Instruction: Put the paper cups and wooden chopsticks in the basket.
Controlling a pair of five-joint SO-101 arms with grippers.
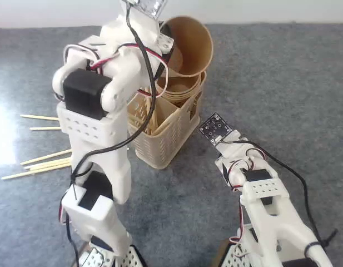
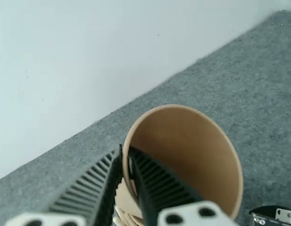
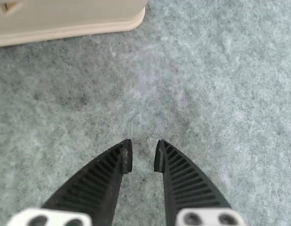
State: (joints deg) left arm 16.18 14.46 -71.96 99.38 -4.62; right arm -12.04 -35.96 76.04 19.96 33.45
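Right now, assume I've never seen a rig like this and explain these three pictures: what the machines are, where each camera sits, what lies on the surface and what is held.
These are two small white robot arms side by side on a grey carpeted table. One picture looks down from a fixed overhead camera; the other two come from cameras on each arm's wrist. The left gripper pinches the rim of a paper cup, tilted over the cups stacked in the basket. Loose wooden chopsticks lie on the table. The right gripper is slightly open, holding nothing.
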